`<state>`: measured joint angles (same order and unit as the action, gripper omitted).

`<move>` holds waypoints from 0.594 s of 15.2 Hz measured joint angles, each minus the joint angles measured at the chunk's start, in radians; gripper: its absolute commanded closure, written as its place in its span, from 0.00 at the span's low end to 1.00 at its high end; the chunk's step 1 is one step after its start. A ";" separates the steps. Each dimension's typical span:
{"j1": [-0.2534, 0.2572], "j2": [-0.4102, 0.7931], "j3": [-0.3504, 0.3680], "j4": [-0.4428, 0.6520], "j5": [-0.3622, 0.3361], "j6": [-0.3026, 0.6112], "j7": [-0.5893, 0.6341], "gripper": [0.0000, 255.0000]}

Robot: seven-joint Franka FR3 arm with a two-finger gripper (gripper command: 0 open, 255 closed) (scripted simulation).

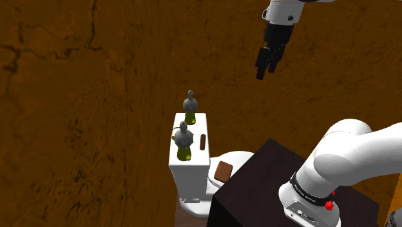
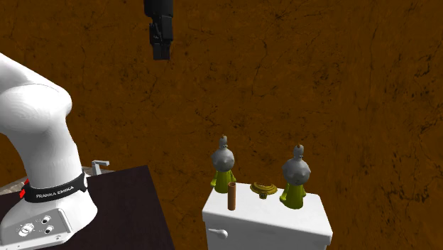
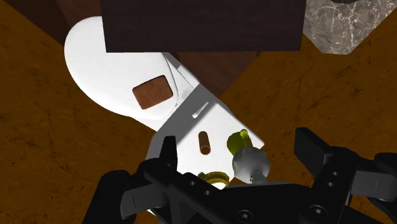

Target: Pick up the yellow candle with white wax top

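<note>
Shoulder view. The white arm rises from the dark stand at the lower right. The black gripper hangs high over the brown floor, well apart from everything below it. A white toilet tank stands to the left of the stand. On its top are two alike candles with yellow-green bodies and grey, rounded tops: the near candle and the far candle. Nothing visible tells which one the task means. A short brown cylinder lies beside the near candle. The white toilet lid carries a brown patch.

Second exterior view. The gripper points down at the upper left, above the stand and far from the tank. The near candle stands upright at the left of the tank top, and the far candle at the right. A small golden dish sits between them. The cylinder stands upright just in front of the near candle.

Wrist view. The two black fingers are spread wide, with nothing between them that they touch. The gripper looks down on the tank far below. One candle shows there beside the cylinder and the dish. Which of the two candles it is cannot be told. The lid and the stand lie beyond the tank.
</note>
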<state>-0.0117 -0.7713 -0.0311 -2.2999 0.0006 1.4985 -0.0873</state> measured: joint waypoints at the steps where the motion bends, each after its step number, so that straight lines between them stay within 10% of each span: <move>1: 0.000 0.000 0.000 0.000 0.000 0.000 0.000 0.00; 9: 0.026 0.156 0.009 -0.073 0.046 0.228 0.000 0.00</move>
<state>0.0146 -0.6151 -0.0217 -2.3724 0.0465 1.7268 -0.0876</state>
